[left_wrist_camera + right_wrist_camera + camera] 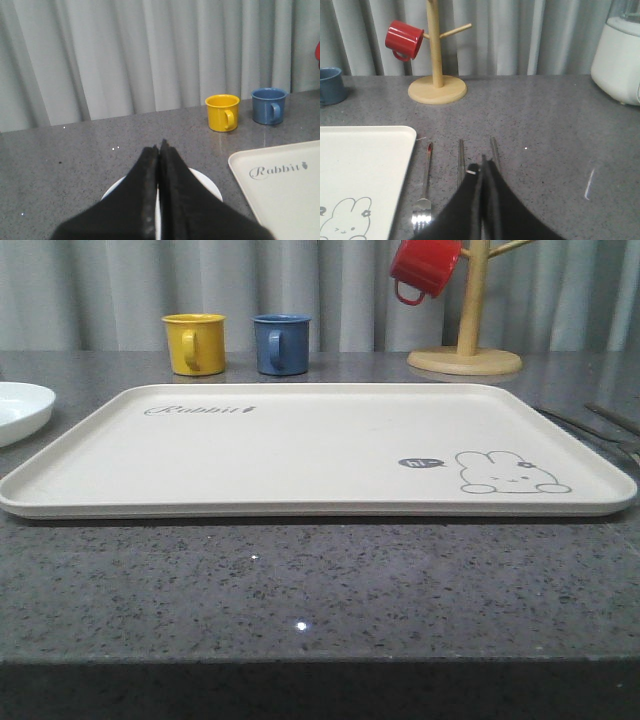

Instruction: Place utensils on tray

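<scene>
The cream tray [300,450] with a bunny drawing lies in the middle of the grey counter. Left of it sits the white plate [20,410]. My left gripper [160,147] hangs over this plate [207,182], shut and holding nothing, with the tray's corner [285,185] beside it. Right of the tray lie thin metal utensils [600,425]. In the right wrist view a silver fork [425,185] lies next to the tray's edge [360,170], and two chopsticks [461,155] lie beside it. My right gripper [485,162] is shut above the chopsticks and hides their near ends.
A yellow mug [194,343] and a blue mug [280,343] stand behind the tray. A wooden mug tree [466,340] at the back right carries a red mug [424,268]. A white appliance [620,60] stands at the far right. A curtain backs the counter.
</scene>
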`<act>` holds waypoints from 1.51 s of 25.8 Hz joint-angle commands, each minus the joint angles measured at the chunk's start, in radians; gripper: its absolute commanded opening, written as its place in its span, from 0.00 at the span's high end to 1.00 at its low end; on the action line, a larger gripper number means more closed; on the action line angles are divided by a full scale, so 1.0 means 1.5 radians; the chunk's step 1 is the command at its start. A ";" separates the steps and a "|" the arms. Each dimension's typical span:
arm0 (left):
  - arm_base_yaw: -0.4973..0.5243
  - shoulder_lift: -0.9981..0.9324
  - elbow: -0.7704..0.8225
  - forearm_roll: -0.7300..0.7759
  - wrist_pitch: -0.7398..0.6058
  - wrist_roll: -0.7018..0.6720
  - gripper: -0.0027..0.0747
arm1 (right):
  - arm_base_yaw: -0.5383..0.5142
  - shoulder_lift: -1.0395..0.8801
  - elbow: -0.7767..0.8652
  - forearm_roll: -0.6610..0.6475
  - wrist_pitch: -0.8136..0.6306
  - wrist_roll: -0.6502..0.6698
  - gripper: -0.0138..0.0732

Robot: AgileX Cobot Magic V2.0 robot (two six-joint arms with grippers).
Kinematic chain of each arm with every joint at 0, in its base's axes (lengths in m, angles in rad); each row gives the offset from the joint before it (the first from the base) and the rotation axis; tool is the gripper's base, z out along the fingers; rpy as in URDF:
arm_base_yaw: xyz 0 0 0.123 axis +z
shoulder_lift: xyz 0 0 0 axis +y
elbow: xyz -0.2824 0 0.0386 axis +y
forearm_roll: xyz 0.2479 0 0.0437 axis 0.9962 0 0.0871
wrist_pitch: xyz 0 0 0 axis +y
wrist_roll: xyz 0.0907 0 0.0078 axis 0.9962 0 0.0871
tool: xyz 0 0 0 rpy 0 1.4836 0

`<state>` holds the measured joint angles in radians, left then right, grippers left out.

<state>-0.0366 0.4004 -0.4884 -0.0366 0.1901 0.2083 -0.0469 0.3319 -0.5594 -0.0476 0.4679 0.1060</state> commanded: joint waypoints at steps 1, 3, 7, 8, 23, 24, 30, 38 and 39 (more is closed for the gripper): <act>0.003 0.029 -0.032 0.000 -0.039 -0.005 0.99 | -0.003 0.025 -0.025 -0.003 -0.054 -0.003 0.92; 0.003 0.029 -0.032 0.000 -0.037 -0.005 0.96 | -0.003 0.025 -0.025 -0.007 -0.054 -0.003 0.89; 0.003 0.029 -0.032 0.000 -0.037 -0.005 0.49 | -0.003 0.025 -0.025 -0.024 -0.052 -0.003 0.49; 0.003 0.029 -0.032 0.000 -0.037 -0.005 0.40 | -0.003 0.025 -0.025 -0.025 -0.052 -0.003 0.44; 0.003 0.040 -0.034 -0.024 -0.040 -0.005 0.18 | -0.003 0.025 -0.025 -0.027 -0.050 -0.003 0.16; 0.003 0.049 -0.037 -0.024 -0.033 -0.005 0.18 | -0.003 0.025 -0.025 -0.027 -0.050 -0.003 0.16; 0.003 0.179 -0.126 -0.025 0.087 -0.004 0.18 | -0.003 0.025 -0.025 -0.027 -0.050 -0.003 0.16; -0.001 0.433 -0.320 -0.025 0.392 0.091 0.24 | -0.003 0.025 -0.025 -0.027 -0.050 -0.003 0.16; -0.004 0.464 -0.342 -0.025 0.422 0.104 0.27 | -0.003 0.025 -0.025 -0.027 -0.050 -0.003 0.16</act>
<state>-0.0366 1.0159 -0.9070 -0.0627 0.7581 0.3141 -0.0469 0.3530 -0.5616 -0.0725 0.4662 0.1060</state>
